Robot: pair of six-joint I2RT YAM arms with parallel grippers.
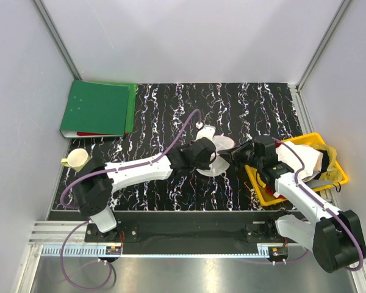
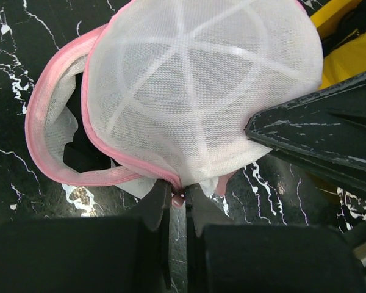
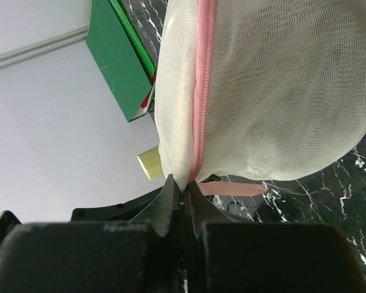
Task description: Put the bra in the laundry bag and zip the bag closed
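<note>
Left fingers (image 2: 155, 210): I press them together on the pink rim of the laundry bag (image 2: 195, 91), at its lower edge.
Right fingers (image 3: 169, 201): I clamp them on the same bag's pink seam.
Laundry bag: between my two arms, around the middle of the tabletop (image 1: 158, 104).
Bra (image 2: 79, 152): black fabric showing inside the bag's open gap.

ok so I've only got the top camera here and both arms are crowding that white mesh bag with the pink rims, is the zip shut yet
Observer: Not yet. The left wrist camera shows the white mesh laundry bag with pink rims gaping open along one side.
Operator: Anything inside it?
Observer: Yes, black fabric, seemingly the bra, shows through that gap, though only part of it is visible.
</note>
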